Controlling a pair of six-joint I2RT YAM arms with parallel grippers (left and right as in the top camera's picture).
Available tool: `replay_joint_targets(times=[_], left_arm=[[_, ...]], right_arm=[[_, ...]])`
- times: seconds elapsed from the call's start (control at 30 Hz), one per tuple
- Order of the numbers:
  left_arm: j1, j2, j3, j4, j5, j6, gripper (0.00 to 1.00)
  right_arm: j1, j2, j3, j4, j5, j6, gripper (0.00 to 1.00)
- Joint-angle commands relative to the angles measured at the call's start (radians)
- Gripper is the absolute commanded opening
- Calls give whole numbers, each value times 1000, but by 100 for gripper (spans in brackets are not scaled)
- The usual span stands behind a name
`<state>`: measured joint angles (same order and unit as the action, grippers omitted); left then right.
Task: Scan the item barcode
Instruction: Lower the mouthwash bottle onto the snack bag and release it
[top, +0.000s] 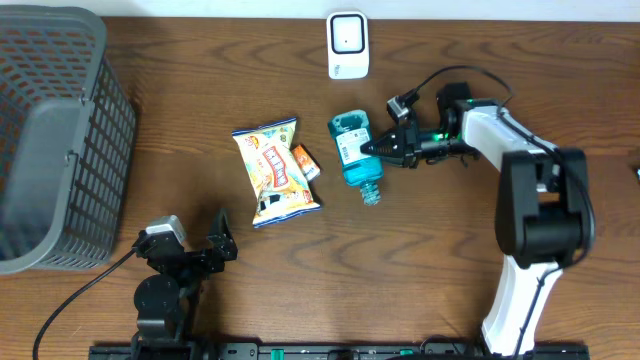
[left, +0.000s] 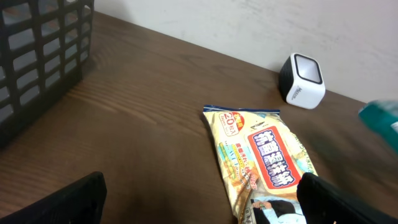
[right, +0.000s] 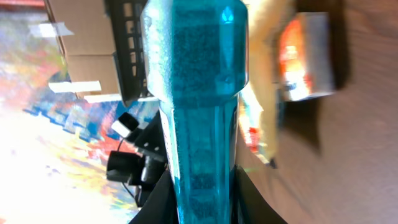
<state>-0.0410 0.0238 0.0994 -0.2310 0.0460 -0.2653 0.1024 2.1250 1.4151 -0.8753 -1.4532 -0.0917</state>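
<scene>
Right pincer (top: 388, 147) pinches the blue bottle (top: 356, 158); left pincer (top: 218, 240) stands spread. Present the bottle's barcode squarely to the scanner (top: 347, 45) at 12 o'clock.

A dark brown, wood-grain counter (top: 400, 260) fills the overhead view, its grain running left to right. Along its far edge rises a plain, pale wall (top: 500, 10), off-white and faintly mottled in the left wrist view. The light is soft and even, casting only weak shadows. The right wrist view shows blurred cardboard boxes (right: 84, 62) with pale tape strips.
</scene>
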Motion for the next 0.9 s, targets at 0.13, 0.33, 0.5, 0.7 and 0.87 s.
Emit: replay_joint_targets(times=[0.13,0.33,0.5,0.7,0.87], left_arm=[[3,0,-26,-6,-12,5,98],[3,0,-26,-6,-12,5,98],[3,0,-26,-6,-12,5,98],[3,0,-26,-6,-12,5,98],[3,0,-26,-7,-12,5,98]], right_arm=[[19,-334,10,-80,123,-11,1],[143,-554,10,-23,719,141,1],[317,-617,10,63,1086,204,1],[449,-602,10,117,1224,204,1],[474,-602,10,117,1261,204,1]])
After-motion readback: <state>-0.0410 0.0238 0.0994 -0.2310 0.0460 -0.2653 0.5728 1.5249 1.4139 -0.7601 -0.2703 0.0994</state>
